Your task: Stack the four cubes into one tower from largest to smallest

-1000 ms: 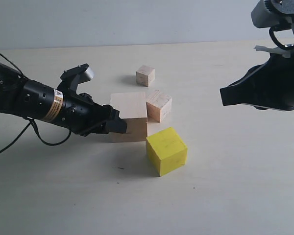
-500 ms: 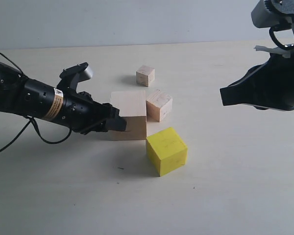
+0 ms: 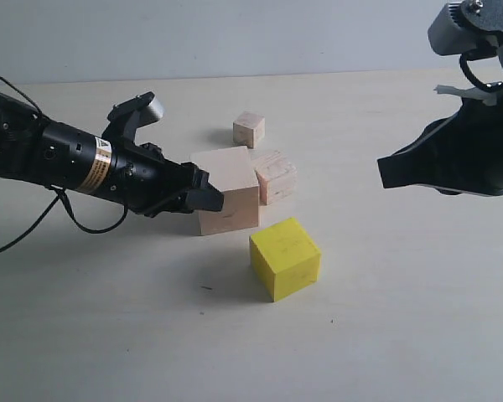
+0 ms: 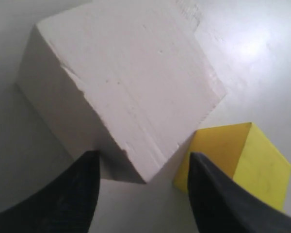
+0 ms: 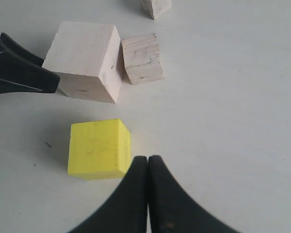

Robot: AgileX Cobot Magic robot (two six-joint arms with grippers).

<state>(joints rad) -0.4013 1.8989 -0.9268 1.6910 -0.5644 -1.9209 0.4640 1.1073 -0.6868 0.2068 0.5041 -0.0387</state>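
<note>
The left hand [image 3: 208, 194] reaches in low from the worktop's [image 3: 402, 318] left edge. Its 2 fingers are spread wide and clamp nothing. Their tips sit at the big cube [image 3: 230, 188], which stands skewed with 1 corner pointing between them, so a flat grip on 2 opposite faces looks unlikely. It rests flat. The medium cube [image 3: 274, 176] is right against its far-right side, which crowds that side. The yellow cube [image 3: 285, 257] stands apart, toward the near edge, and the small cube [image 3: 249, 129] sits alone nearer the far edge. All 4 are unstacked. The right hand [image 5: 148, 165], fingers pressed together and empty, hangs raised toward the right edge, probably keeping clear.
</note>
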